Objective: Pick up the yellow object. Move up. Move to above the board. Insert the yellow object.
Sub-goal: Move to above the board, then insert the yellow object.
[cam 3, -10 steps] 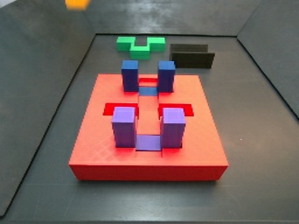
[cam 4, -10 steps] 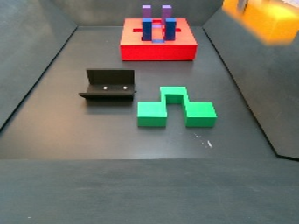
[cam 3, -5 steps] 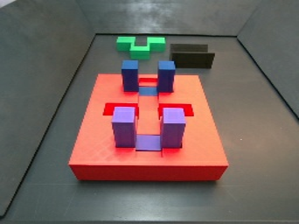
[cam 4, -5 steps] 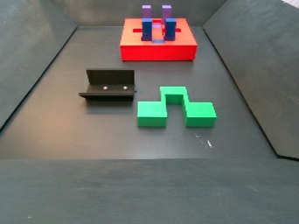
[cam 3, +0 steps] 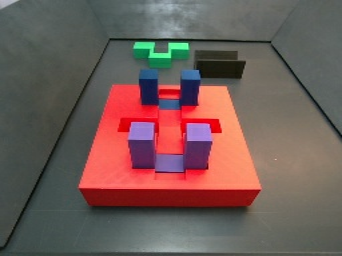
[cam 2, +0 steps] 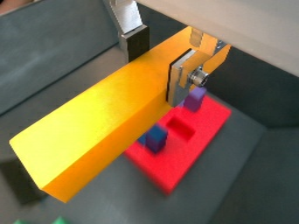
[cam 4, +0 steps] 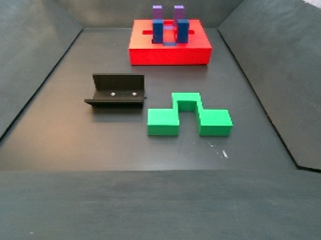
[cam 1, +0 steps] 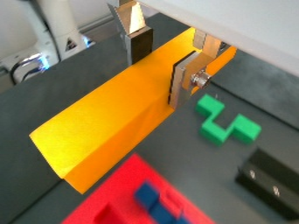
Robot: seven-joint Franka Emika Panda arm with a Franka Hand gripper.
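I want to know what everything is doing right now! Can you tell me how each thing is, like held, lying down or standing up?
gripper: shut on the yellow object, up in the air, seen only in both wrist views.
yellow object: held, lifted off the floor.
board: lying flat, slots empty, posts upright.
green block: lying on the floor, untouched.
fixture: standing on the floor, nothing in it.

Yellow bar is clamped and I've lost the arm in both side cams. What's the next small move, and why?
Probably carry on sideways until centred over the board. In both wrist views the gripper is shut on the yellow bar, held high; the board lies below, partly under the bar, so lowering looks premature.
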